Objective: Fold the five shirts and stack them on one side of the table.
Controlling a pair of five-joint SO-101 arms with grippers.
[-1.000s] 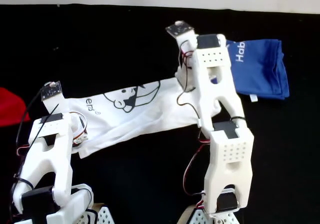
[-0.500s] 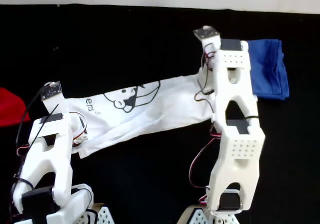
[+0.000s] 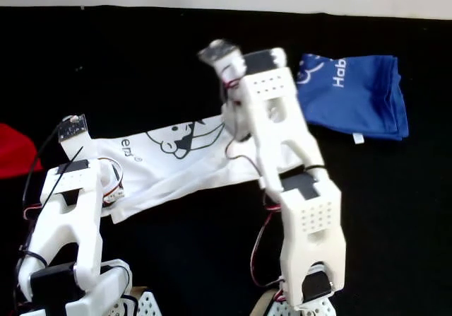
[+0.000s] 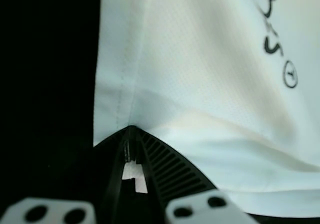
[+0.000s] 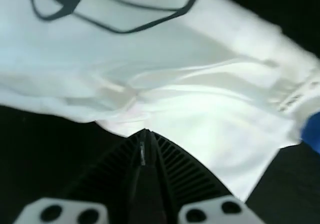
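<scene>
table [image 3: 141,54], white shirt [image 3: 191,164], blue shirt [image 3: 367,104], red cloth [image 3: 14,152]

Bright, even light; the white shirt [image 5: 210,129] glares in both wrist views, and the black table [image 3: 141,54] swallows every shadow

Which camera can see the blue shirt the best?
The high view: the folded blue shirt lies almost whole at the far right of the table. The right wrist view catches just a blue sliver; the left wrist view looks at the white shirt.
</scene>
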